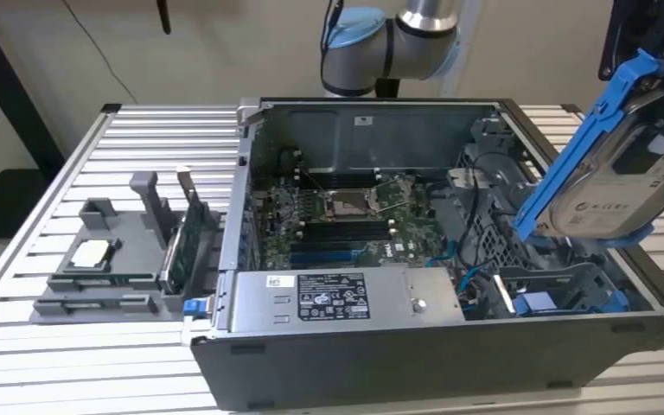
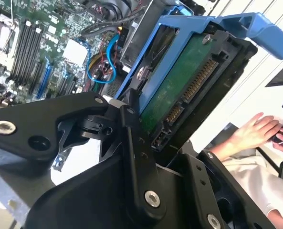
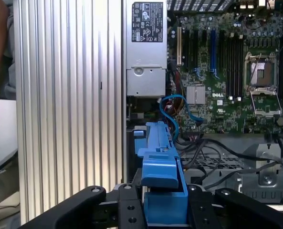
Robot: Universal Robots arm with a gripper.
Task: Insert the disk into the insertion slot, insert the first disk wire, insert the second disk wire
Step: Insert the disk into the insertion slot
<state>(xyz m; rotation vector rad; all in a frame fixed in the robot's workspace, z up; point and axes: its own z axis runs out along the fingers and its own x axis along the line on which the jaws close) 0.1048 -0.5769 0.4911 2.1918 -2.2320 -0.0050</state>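
Observation:
The disk (image 1: pixel 626 177), silver-grey with a white label in a bright blue carrier, hangs tilted above the exterior view's right side of the open computer case. My gripper (image 2: pixel 162 140) is shut on it, and its black fingers (image 3: pixel 205 210) flank the blue carrier (image 3: pixel 162 171) in the first wrist view. The second wrist view shows the disk's green circuit board and connector (image 2: pixel 189 90). The insertion slot (image 1: pixel 563 290), a dark grey bay edged with blue, lies below the disk at the case's near right corner. Blue wires (image 1: pixel 470 277) curl beside it.
The grey power-supply box (image 1: pixel 332 298) fills the case's front, with the motherboard (image 1: pixel 344 216) behind it. A grey holder with parts (image 1: pixel 107 255) stands on the ribbed table (image 1: pixel 136 147) at the exterior view's left. A person's hands (image 2: pixel 258 133) hold a small dark object.

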